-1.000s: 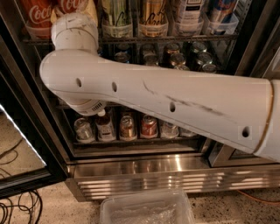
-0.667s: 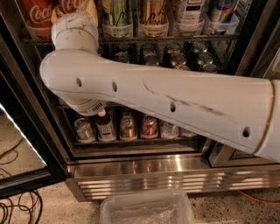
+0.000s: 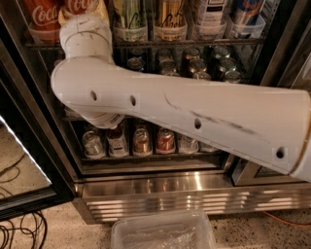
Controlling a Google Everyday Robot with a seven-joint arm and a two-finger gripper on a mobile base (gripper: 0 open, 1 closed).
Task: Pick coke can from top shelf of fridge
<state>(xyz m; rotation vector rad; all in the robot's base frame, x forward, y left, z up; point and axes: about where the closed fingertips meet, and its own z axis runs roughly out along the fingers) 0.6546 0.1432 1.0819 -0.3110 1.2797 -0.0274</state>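
Observation:
Two red coke cans stand at the left end of the top shelf (image 3: 194,43) of the fridge (image 3: 184,192); one coke can (image 3: 41,17) shows its white script, and the other (image 3: 80,5) is partly hidden. My white arm crosses the view from the right and bends up at the left. Its wrist (image 3: 85,39) rises to those cans. My gripper (image 3: 81,12) is at the top edge, right at the coke cans, mostly hidden behind the wrist and cut off by the frame.
Tall cans in clear holders fill the rest of the top shelf (image 3: 167,19). Dark cans sit on the middle rack (image 3: 194,63) and several cans on the lower rack (image 3: 141,141). The glass door (image 3: 19,146) stands open at left. A clear plastic tray (image 3: 163,233) and cables (image 3: 19,233) lie on the floor.

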